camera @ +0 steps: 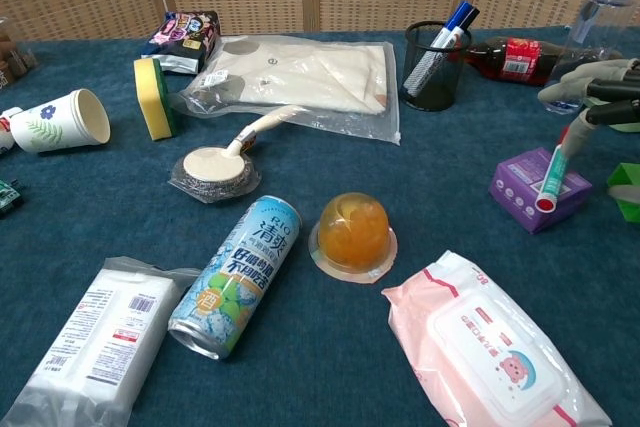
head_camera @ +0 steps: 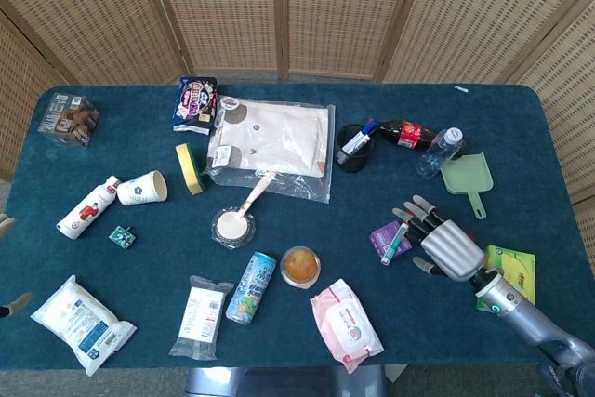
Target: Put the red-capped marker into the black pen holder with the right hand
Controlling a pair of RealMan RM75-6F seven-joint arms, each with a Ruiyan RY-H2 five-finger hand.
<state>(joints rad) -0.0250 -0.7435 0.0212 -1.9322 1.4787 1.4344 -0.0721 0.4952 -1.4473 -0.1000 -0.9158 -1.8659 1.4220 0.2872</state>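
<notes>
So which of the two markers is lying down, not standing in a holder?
The red-capped marker, lying across the purple box; the blue-capped marker stands in the black pen holder.

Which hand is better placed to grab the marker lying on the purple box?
Right. The right hand is open with its fingertips right at the marker on the purple box. Of the left hand only fingertips show, at the far table edge.

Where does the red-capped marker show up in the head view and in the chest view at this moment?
Head view: the red-capped marker lies right of centre, across the small purple box, by the right hand.
Chest view: at the right edge, cap toward the camera, tilted on the same box.
Shared landmark: the black mesh pen holder with a blue-capped marker inside.
</notes>
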